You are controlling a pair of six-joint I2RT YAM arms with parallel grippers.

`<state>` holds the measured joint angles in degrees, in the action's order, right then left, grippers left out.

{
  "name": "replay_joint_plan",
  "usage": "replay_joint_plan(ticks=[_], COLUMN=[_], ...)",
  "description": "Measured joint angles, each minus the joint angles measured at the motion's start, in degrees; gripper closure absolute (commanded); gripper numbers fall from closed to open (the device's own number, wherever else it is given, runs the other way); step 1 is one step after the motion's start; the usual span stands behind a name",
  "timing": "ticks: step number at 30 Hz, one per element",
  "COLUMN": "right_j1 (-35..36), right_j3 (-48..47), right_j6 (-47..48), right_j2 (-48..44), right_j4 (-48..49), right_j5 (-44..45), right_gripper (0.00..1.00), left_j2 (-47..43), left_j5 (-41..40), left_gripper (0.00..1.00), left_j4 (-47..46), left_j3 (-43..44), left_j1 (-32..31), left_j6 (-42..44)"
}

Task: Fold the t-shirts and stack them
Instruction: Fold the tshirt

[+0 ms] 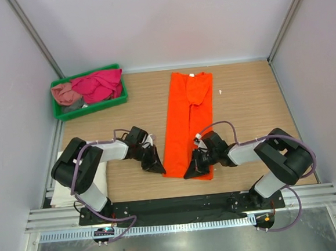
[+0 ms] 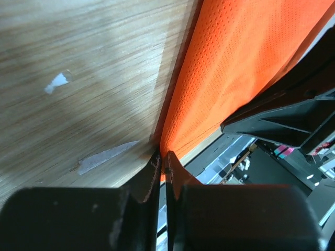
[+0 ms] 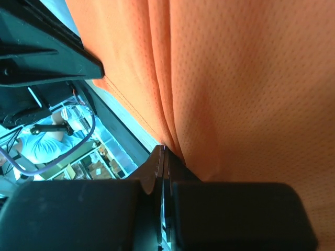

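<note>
On the wooden table, left gripper clamps the near left corner and right gripper the middle of the near edge of the orange t-shirt.

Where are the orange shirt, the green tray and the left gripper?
orange shirt (image 1: 186,118), top view, middle of the long cloth.
green tray (image 1: 91,109), top view, its near wall.
left gripper (image 1: 160,169), top view, between its fingertips, at the shirt's near corner.

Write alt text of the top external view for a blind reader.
A bright orange cloth t-shirt, folded into a narrow strip, lies on a wooden table; the left hand and right hand pinch its near edge. A green plastic tray at far left holds a magenta shirt and a dusty pink one.
</note>
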<state>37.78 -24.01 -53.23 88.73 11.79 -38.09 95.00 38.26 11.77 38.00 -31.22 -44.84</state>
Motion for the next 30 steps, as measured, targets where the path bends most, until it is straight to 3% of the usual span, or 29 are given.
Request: replay_joint_plan(ticks=[5,8,9,10,11,15,16,18,19,25,27,30], right_j1=[0.0,0.0,0.0,0.0,-0.2,-1.9,-2.3,-2.7,-2.7,-3.6,-3.9,-4.3], right_j3=[1.9,1.8,1.6,1.1,0.3,-4.9,-7.7,-13.8,-16.0,-45.2,-53.1,-64.1], right_j6=[-0.5,-0.2,0.1,0.4,0.7,2.0,3.0,5.2,6.2,12.2,13.7,16.1], right_j2=[-1.4,-3.9,-4.9,-5.9,-6.8,-8.4,-8.4,-7.8,-7.5,6.7,12.7,22.4], right_j4=[1.2,-1.9,-3.4,-5.1,-6.6,-13.8,-17.4,-23.1,-25.2,-41.7,-44.9,-50.1], right_j5=[-0.5,0.5,1.0,1.5,2.0,4.8,7.1,12.2,13.9,38.0,45.2,54.1], right_gripper=[0.99,0.98,0.95,0.93,0.89,0.55,0.40,0.32,0.24,0.13,0.12,0.12], left_j2=[-0.1,-0.8,-1.4,-2.0,-2.5,-4.2,-4.2,-4.2,-4.1,-3.0,-2.7,-3.3], left_j5=[2.1,2.9,3.2,3.7,3.9,3.8,3.8,3.6,3.5,4.8,5.8,7.5], left_gripper=[0.99,0.80,0.69,0.65,0.63,0.64,0.66,0.70,0.72,0.78,0.73,0.56], left_j4=[-2.9,-4.7,-5.0,-5.2,-5.3,-5.4,-5.4,-5.4,-5.4,-8.7,-10.4,-12.6], left_j3=[-1.9,-3.6,-4.2,-4.6,-4.9,-5.7,-5.7,-5.9,-6.0,-7.6,-8.5,-9.6], left_j1=[0.0,0.0,0.0,0.0,0.0,-0.2,-0.3,-0.4,-0.6,-3.0,-3.3,-3.4], left_j6=[-0.1,-0.2,-0.4,-0.5,-0.7,-1.0,-1.1,-1.2,-1.2,-2.8,-3.6,-5.2])
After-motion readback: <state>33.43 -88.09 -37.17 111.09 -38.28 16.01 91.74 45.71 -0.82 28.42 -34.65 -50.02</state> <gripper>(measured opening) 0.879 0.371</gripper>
